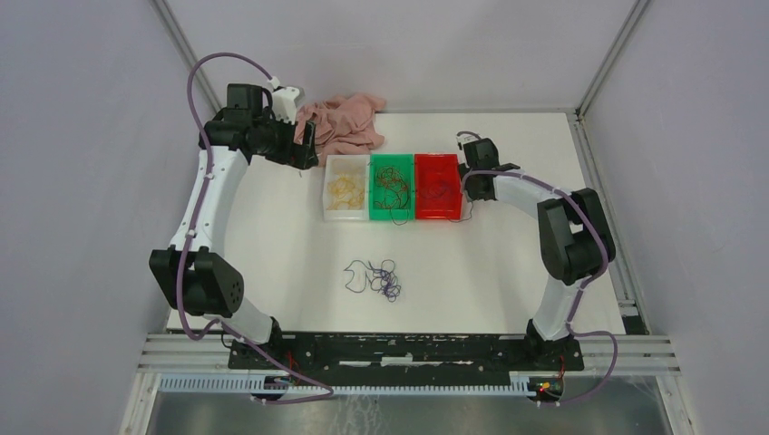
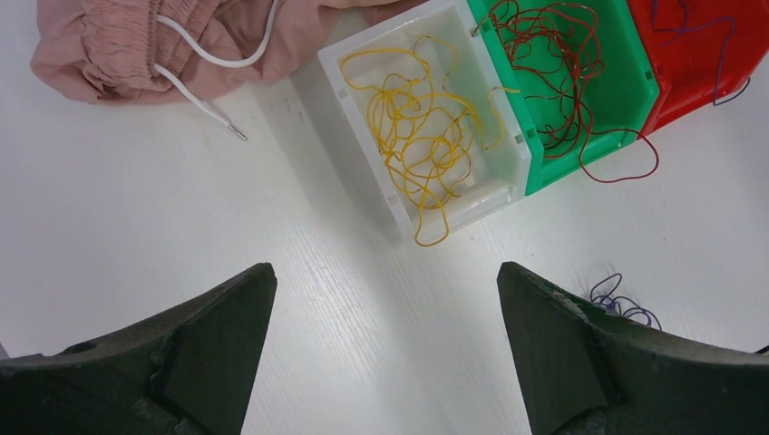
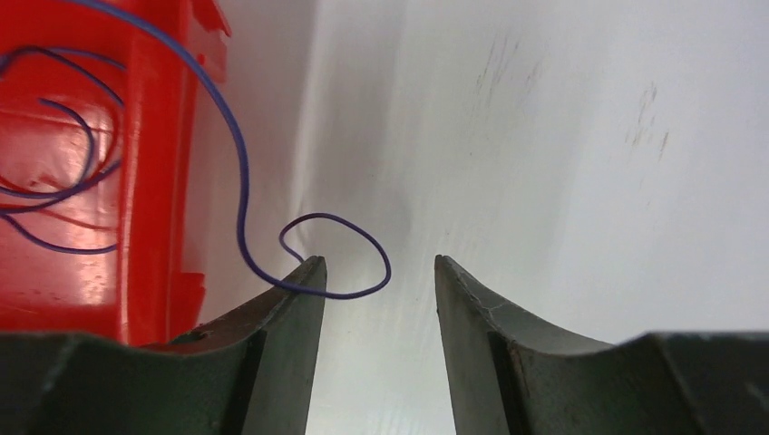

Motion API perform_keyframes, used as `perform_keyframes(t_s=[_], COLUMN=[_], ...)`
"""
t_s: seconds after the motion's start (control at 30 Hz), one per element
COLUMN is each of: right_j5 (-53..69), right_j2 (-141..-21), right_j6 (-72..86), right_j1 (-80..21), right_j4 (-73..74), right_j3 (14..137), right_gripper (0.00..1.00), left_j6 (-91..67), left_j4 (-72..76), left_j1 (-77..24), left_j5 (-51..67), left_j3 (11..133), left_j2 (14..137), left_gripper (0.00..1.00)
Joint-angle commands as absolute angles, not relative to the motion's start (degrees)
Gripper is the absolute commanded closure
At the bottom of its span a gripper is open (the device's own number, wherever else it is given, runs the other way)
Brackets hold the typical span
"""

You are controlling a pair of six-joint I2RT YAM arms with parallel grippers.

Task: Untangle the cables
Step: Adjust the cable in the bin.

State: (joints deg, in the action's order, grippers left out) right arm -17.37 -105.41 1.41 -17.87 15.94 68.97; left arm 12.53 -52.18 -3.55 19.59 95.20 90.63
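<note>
White table [image 1: 272, 236] fills the space, with pale walls around it. Three small bins sit in a row near the far side, touching each other. The white bin [image 1: 347, 216] holds yellow cables [image 2: 417, 136], and one loop hangs over its near wall. The green bin [image 2: 617, 91] in the middle holds red-brown cables [image 2: 553, 63], and some spill out onto the table. The red bin [image 3: 154, 181] holds purple cables [image 1: 442, 192]. One purple strand [image 3: 240, 181] comes out over its side and curls down beside it. A purple tangle [image 1: 376, 276] lies alone, nearer the arm bases. A pink cloth [image 1: 345, 122] lies behind the bins.

The left gripper [image 2: 385, 272] hangs above the table near the white bin, fingers wide apart, holding nothing. The right gripper [image 3: 378, 263] is low, just beside the red bin. Its fingers are apart, and the strand's loop lies across one fingertip, not pinched.
</note>
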Motion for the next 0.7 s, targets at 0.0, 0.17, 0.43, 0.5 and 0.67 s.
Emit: perform_keyframes(t_s=[0.0,0.17,0.43,0.5,0.67], right_j5=[-20.52,-20.34,-20.61,-19.40,-18.69], right_j2=[-106.41,-105.42,-107.18,-107.57,-105.57], right_j6=[-4.37,-7.25,-12.47,-12.55,-12.12], right_j1=[-17.96,-18.60,-19.86,-19.86,-19.91], right_j4=[12.35,7.81,5.49,5.03,4.85], right_j3=[70.80,69.45,69.46,69.52,69.14], right_gripper=[0.48,0.59,0.60,0.67,0.99], left_j6=[14.11,13.73,13.62,13.69,13.70], left_j4=[-52.11,-52.41,-53.27,-53.63,-53.87], left_j1=[-3.25,-3.24,-3.17,-3.23,-3.17], left_j5=[20.65,20.81,21.32,21.19,20.58], left_j3=[98.20,98.26,99.75,100.29,100.55], left_j2=[89.40,90.03,90.22,90.39,90.74], left_gripper=[0.01,0.01,0.01,0.01,0.01])
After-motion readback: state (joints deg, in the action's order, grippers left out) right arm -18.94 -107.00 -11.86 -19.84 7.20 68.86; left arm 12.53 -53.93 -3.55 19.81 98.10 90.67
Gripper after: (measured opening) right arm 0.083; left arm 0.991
